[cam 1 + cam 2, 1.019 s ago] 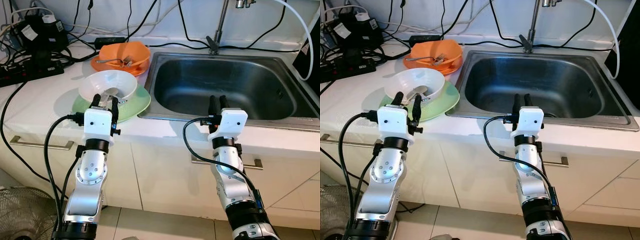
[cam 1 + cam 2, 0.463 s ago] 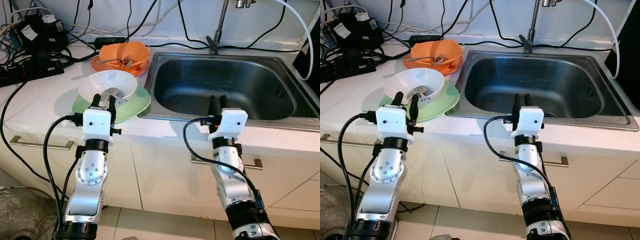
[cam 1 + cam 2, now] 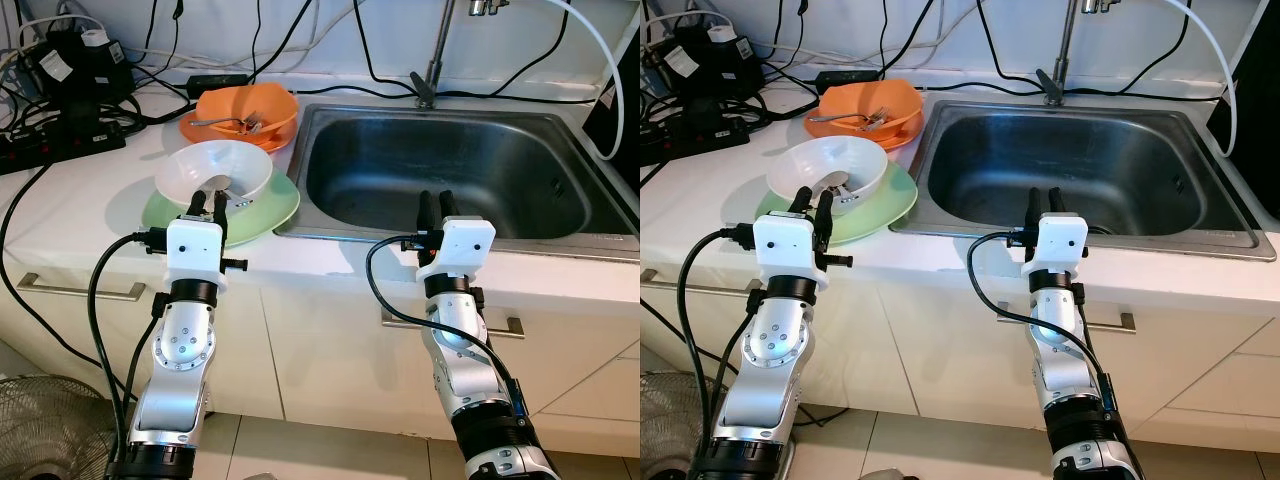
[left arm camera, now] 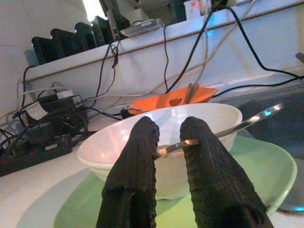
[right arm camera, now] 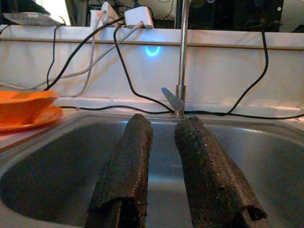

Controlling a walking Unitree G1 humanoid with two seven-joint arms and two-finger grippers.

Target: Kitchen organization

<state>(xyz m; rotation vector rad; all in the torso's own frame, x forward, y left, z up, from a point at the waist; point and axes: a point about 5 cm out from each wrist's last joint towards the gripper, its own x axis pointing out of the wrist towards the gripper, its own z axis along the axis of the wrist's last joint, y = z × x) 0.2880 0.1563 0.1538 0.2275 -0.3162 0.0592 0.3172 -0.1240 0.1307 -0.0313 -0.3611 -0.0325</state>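
A white bowl [image 3: 215,168] sits on a pale green plate [image 3: 272,210] on the counter left of the sink. A metal spoon [image 4: 251,118] lies in the bowl, its handle sticking out over the rim. My left gripper [image 3: 206,199] is at the bowl's near rim, fingers drawn in close on the spoon handle; in the left wrist view the handle crosses between the fingertips [image 4: 142,137]. My right gripper [image 3: 435,198] hovers at the sink's front edge, fingers slightly apart with nothing between them.
An orange bowl [image 3: 250,105] holding cutlery stands behind the white one. The steel sink [image 3: 470,170] with its tap [image 3: 435,60] lies to the right. Power strips and cables [image 3: 60,140] crowd the back left counter. A fan [image 3: 45,420] stands on the floor at the left.
My left gripper's fingers have drawn closer together around the spoon handle. The right arm has not moved.
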